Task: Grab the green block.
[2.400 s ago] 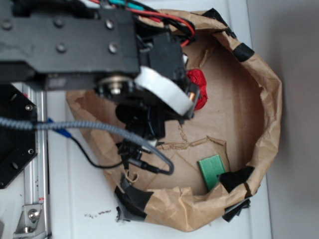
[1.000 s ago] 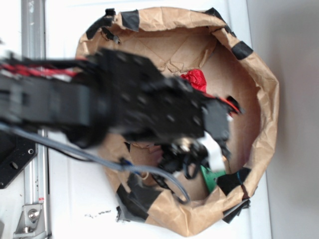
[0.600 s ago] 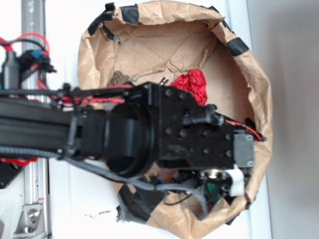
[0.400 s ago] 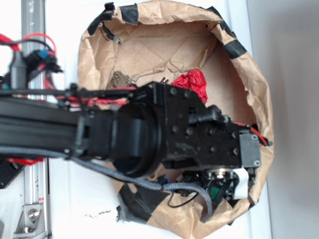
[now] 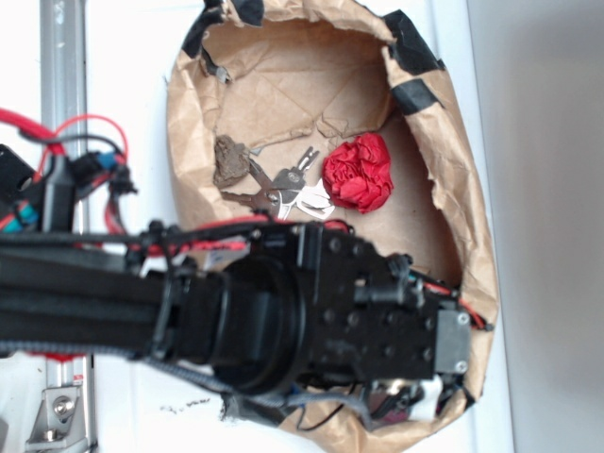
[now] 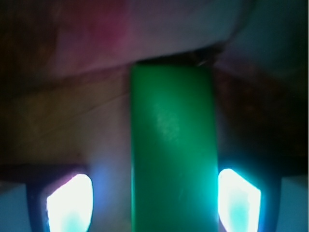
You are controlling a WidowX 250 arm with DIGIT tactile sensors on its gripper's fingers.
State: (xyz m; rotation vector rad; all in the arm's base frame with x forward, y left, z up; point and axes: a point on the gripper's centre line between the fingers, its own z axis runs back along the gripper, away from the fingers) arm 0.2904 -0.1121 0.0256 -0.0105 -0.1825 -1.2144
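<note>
The wrist view is filled by the green block point(image 6: 173, 145), a smooth flat rectangle lying lengthwise on brown paper. My gripper point(image 6: 154, 203) straddles it and is open. The left fingertip point(image 6: 70, 203) stands clear of the block with a gap, while the right fingertip point(image 6: 239, 200) is close to its edge. In the exterior view the arm covers the block. My gripper point(image 5: 408, 401) is low inside the paper basin point(image 5: 462, 189), against its bottom right wall.
A red ruffled paper ball point(image 5: 360, 173), a bunch of keys point(image 5: 288, 193) and a brown rough lump point(image 5: 229, 160) lie in the basin's upper part. Black tape point(image 5: 415, 71) patches the rim. A metal rail point(image 5: 61, 57) runs along the left.
The arm swung from the basin's upper left to its lower right and came down over the green block, hiding it from the exterior view. The paper rim has shifted and narrowed.
</note>
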